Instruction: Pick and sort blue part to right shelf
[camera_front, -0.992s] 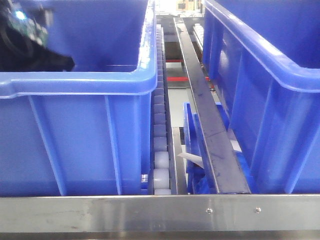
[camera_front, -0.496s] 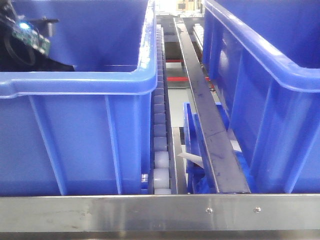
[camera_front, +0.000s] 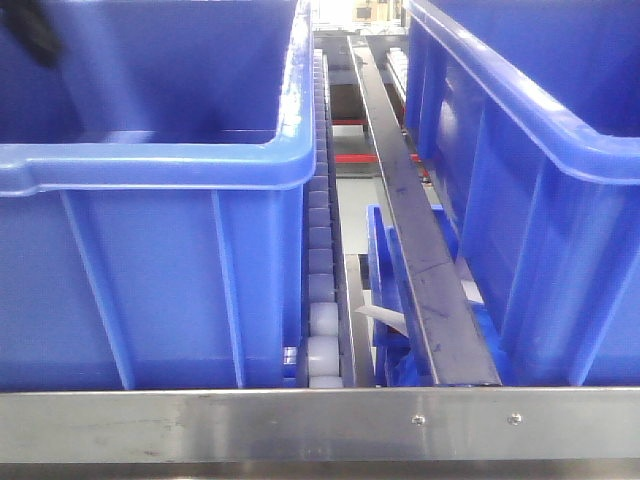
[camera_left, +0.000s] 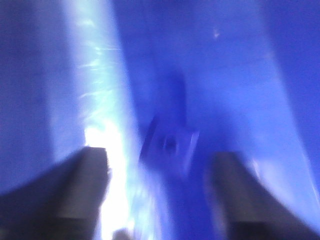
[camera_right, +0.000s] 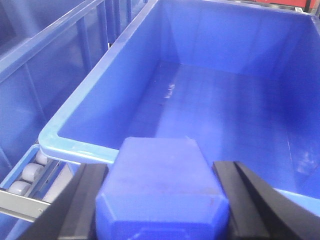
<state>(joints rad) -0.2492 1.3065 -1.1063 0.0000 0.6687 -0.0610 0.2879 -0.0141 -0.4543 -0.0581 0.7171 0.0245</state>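
Note:
In the right wrist view a chunky blue part (camera_right: 162, 192) fills the gap between the black fingers (camera_right: 82, 200) of my right gripper (camera_right: 162, 200), which is shut on it above the near rim of a large blue bin (camera_right: 90, 115). The right shelf shows in the front view by its brushed-steel front rail (camera_front: 320, 425) and its lane of white rollers (camera_front: 320, 330). The left wrist view is blurred. It shows my left gripper (camera_left: 160, 195) open inside a blue bin, with another small blue part (camera_left: 170, 145) lying on the bin floor beyond the fingertips.
Two large blue bins stand on the rack, a left bin (camera_front: 150, 160) and a right bin (camera_front: 520, 150). A dark metal divider (camera_front: 420, 260) runs between them. A dark trace of the left arm (camera_front: 35, 35) shows at the top left. Rollers (camera_right: 30, 175) lie beside the bin.
The left arm, with its circuit board, has moved up and left inside the left bin. Only a dark smear remains at the top-left corner of the front view.

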